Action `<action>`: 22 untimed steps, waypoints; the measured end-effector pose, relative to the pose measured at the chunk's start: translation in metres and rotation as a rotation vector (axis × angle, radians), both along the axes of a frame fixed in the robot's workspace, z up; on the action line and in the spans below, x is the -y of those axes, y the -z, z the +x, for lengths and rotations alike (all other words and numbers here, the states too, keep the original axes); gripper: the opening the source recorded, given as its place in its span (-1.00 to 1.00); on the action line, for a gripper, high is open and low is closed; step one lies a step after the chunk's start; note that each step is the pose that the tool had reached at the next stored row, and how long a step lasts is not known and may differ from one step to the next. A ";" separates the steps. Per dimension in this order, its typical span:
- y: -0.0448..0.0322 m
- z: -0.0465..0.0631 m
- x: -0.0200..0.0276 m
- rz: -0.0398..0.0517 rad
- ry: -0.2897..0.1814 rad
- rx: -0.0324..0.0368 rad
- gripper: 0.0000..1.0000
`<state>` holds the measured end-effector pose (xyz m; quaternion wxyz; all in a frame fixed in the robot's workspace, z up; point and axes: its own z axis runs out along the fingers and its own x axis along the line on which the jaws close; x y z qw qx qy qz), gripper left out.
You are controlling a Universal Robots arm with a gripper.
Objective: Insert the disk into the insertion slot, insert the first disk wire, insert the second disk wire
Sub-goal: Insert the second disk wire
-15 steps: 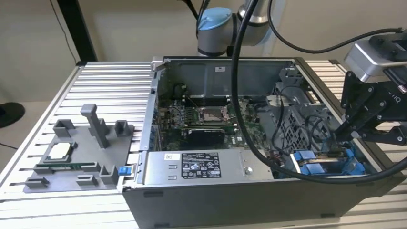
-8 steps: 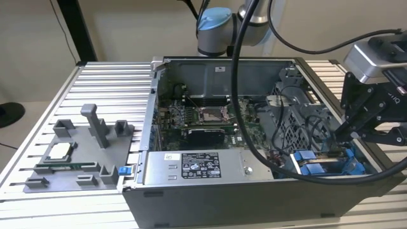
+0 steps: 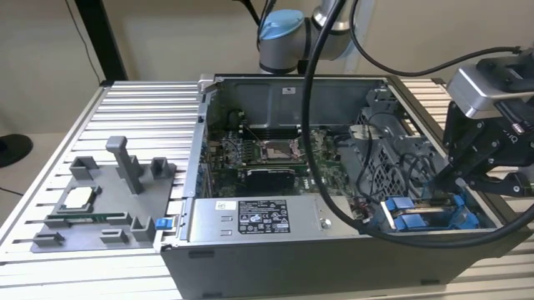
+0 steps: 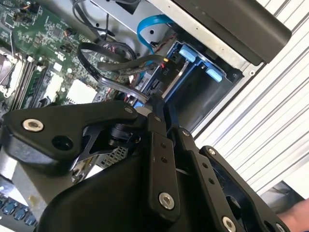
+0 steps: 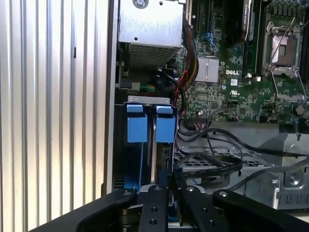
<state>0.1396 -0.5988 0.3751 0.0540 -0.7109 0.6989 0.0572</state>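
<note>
Hanging over the blue rails of the insertion slot (image 3: 429, 215), the gripper (image 3: 467, 181) has its fingers (image 5: 153, 203) squeezed almost together on the end of a dark wire (image 4: 128, 65). Whether the disk sits inside the slot, I cannot tell

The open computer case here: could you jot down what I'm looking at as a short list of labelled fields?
Setting: open computer case on a ribbed metal table
Gripper: low over the drive cage
Insertion slot: blue carrier tabs showing in the bay
Cables: black wires and a blue cable loose beside the bay
Motherboard: exposed, CPU socket open
Also on table: grey fixture tray
</note>
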 end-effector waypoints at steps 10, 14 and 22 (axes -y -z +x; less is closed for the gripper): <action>0.0041 0.000 0.0000 0.0000 0.045 0.0000 -1.00; 0.0043 0.000 0.0000 0.0000 0.045 -0.0002 -1.00; 0.0096 0.000 0.0000 -0.0006 0.045 -0.0266 -1.00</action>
